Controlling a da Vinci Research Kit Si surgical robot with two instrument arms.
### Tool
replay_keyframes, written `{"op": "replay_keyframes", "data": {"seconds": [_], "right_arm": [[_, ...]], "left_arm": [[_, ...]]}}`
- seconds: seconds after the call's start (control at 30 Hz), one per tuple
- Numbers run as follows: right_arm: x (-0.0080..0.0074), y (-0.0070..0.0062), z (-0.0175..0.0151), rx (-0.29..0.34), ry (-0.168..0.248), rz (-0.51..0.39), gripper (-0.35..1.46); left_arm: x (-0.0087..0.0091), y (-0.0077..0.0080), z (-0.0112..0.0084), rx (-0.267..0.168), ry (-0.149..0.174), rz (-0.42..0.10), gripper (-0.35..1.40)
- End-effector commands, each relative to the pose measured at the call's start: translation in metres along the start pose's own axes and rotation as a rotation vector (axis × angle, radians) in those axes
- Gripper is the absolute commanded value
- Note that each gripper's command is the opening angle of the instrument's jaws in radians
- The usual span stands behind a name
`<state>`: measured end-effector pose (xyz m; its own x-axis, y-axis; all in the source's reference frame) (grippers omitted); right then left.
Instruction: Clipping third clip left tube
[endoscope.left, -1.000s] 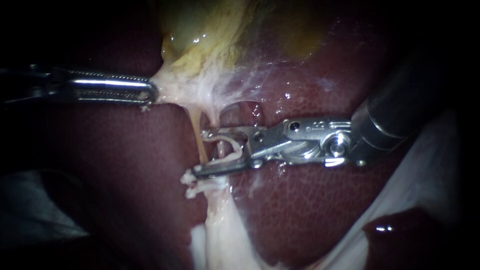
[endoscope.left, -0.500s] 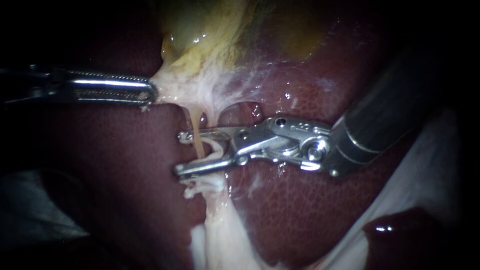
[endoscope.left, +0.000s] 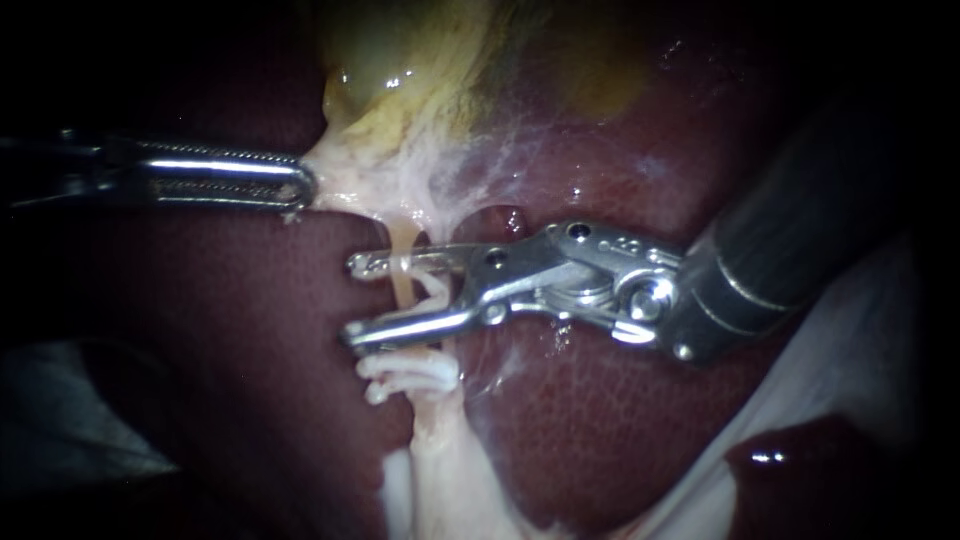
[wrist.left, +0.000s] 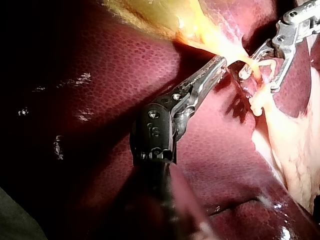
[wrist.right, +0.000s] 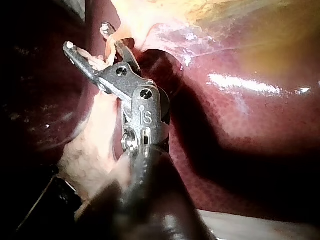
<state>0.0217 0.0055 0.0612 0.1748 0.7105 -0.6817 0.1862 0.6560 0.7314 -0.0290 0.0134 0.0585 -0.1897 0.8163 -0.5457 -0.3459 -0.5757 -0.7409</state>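
The right instrument's claw (endoscope.left: 353, 299) spread astride the left tube (endoscope.left: 402, 285) (gap showing) — left instrument's claw (endoscope.left: 298, 188) pinches whitish tissue (endoscope.left: 345, 172).

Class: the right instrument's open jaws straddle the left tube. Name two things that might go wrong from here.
The right instrument sits close to the clips on the tissue beneath it, so closing here may crowd them. The left instrument holds the white tissue taut, and a slip might let the left tube slide out of the jaws.
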Motion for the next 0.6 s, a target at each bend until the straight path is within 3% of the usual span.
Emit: {"op": "replay_keyframes", "data": {"seconds": [0.03, 0.13, 0.37, 0.5, 0.6], "right_arm": [[0.0001, -0.0001, -0.0004, -0.010, 0.001, 0.001, 0.38], [0.0004, 0.0000, -0.0010, -0.048, 0.008, 0.005, 0.32], [0.0000, 0.0004, -0.0018, -0.053, 0.006, 0.022, -0.02], [-0.0001, 0.0002, -0.0018, -0.045, 0.002, 0.074, -0.35], [-0.0003, 0.0001, -0.0018, -0.030, -0.003, 0.109, -0.35]], "left_arm": [[0.0000, 0.0000, 0.0000, 0.000, 0.000, 0.000, -0.35], [0.0000, 0.0000, 0.0001, 0.000, 0.000, 0.000, -0.35], [0.0000, 0.0000, 0.0001, 0.000, 0.000, 0.000, -0.35], [0.0000, 0.0000, 0.0001, 0.000, 0.000, 0.000, -0.35], [0.0000, 0.0000, 0.0001, 0.001, 0.000, 0.000, -0.35]]}}
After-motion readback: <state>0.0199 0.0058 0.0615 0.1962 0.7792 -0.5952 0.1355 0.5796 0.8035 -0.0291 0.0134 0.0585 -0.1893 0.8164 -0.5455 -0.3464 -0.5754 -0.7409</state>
